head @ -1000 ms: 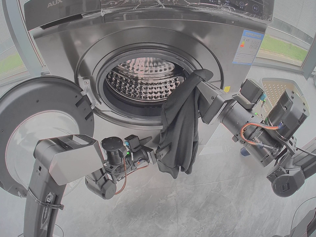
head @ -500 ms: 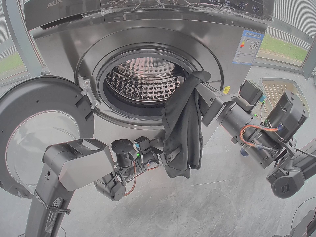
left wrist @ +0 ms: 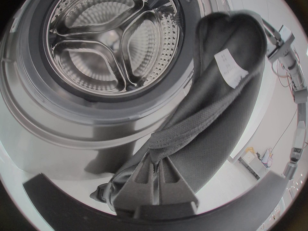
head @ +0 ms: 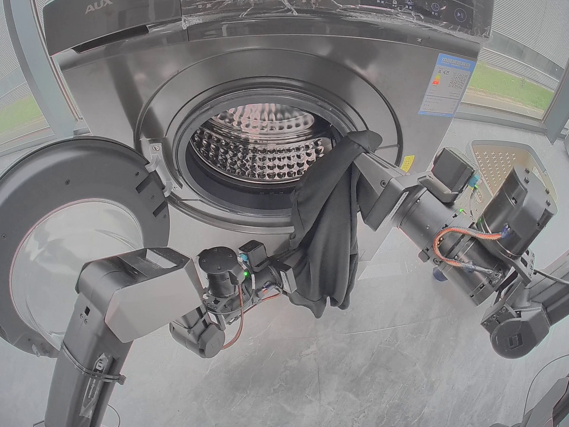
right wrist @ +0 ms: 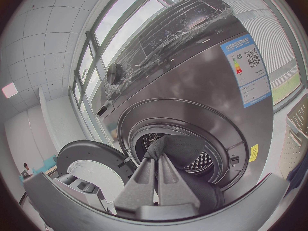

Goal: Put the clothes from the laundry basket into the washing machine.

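Note:
A black garment [head: 326, 220] hangs in front of the washing machine [head: 267, 60], at the right rim of its round opening [head: 261, 149]. My right gripper [head: 363, 146] is shut on the garment's top end, right at the opening's edge; the cloth [right wrist: 179, 148] bunches over its fingertips. Lower down, my left gripper [head: 296, 274] is shut on the garment's lower part, below the opening. The pinched hem [left wrist: 179, 135] rises from that gripper's closed fingers, and a white label [left wrist: 231, 68] shows near the top. The steel drum [left wrist: 106, 45] holds no clothes.
The machine's door [head: 77, 220] stands swung open to the left, beside my left arm. A beige perforated laundry basket [head: 504, 155] sits on the floor at the right, behind my right arm. Grey tile floor [head: 355, 363] lies open in front.
My left gripper shifted right and then closed on the garment's lower part. The right gripper stayed at the opening's edge.

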### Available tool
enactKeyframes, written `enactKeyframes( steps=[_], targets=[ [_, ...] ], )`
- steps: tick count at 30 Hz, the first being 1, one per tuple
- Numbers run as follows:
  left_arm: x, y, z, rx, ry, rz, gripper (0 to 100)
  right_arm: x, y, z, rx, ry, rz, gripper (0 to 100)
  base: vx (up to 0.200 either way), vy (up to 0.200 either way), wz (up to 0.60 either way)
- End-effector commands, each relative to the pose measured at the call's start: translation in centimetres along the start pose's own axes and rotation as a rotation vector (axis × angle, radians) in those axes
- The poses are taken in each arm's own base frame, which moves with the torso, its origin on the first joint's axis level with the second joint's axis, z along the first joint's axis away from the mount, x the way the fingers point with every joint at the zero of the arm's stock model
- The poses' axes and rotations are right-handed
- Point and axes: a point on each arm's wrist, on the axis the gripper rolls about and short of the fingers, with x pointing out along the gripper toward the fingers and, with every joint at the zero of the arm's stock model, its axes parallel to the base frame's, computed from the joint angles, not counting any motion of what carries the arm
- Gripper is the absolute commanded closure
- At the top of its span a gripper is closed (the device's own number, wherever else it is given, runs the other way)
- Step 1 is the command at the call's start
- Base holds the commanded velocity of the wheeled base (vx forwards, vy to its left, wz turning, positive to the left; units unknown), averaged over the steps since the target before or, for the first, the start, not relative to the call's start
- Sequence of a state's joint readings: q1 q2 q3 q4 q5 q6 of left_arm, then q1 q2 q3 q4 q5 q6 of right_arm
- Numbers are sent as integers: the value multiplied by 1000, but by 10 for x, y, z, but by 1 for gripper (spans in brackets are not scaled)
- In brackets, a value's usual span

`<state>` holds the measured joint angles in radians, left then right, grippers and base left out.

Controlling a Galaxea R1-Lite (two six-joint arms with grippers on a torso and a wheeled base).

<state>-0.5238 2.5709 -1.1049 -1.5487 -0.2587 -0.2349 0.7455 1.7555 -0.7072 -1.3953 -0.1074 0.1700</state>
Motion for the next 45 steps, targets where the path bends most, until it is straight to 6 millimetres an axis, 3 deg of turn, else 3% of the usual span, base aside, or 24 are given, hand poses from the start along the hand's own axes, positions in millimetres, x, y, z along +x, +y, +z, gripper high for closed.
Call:
enactKeyframes(
  steps=[1,10,20,27,32,33,45],
  targets=[
    [-15,10,34,14,-45,65,100,-7,-8,8,-11,-9,-28,100,0,0,0],
    [-67,17,98,32,-94,154,100,-12,-26,7,-31,4,-92,100,0,0,0],
    [-125,-18,145,39,-125,146,100,-27,-33,-12,-40,96,-117,100,0,0,0],
    [-148,-34,176,60,-208,129,100,-23,-33,-25,-40,130,-114,100,0,0,0],
    [-150,-39,184,71,-237,115,100,-20,-33,-29,-39,134,-109,100,0,0,0],
    [-151,-39,186,73,-241,114,100,-20,-33,-29,-41,137,-109,0,0,0,0],
    [-153,-48,212,95,-340,92,100,-49,-34,-91,-62,418,-100,0,0,0,0]
  ],
)
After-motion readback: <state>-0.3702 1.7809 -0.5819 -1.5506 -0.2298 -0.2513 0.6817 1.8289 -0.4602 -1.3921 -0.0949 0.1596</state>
